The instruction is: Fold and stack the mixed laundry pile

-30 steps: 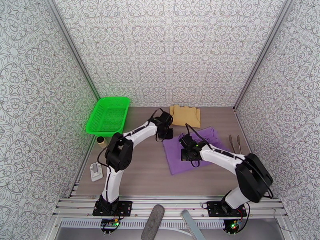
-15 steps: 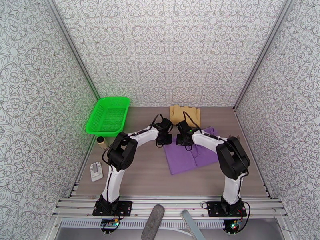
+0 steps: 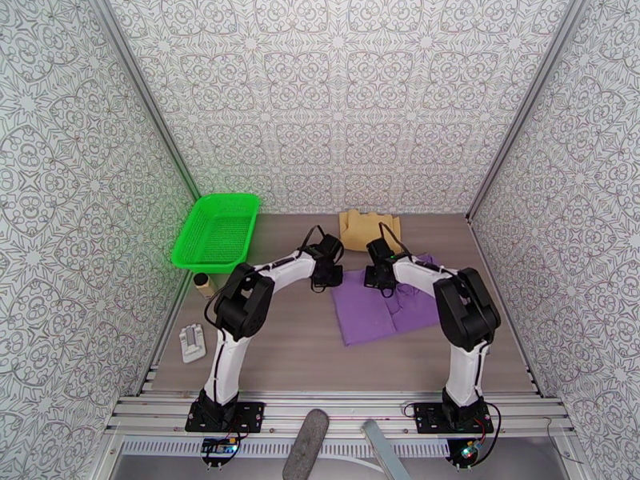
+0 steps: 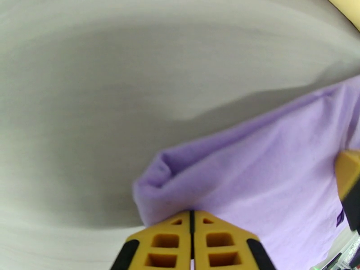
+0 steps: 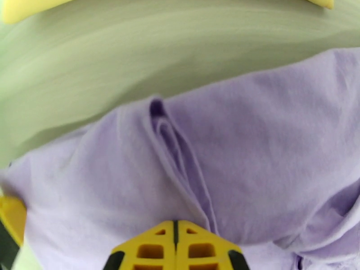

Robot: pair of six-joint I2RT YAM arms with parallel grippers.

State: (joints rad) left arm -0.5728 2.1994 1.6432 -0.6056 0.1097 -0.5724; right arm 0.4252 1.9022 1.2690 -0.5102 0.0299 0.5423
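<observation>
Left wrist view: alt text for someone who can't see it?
The left gripper, shut, pinches the edge of the purple T-shirt, its corner curled over the grey table. A sliver of the mustard-tan garment shows at top right.

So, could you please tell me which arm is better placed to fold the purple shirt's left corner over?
Left, probably: the left fingers pinch that corner of the shirt; the right fingers grip mid-edge.
</observation>
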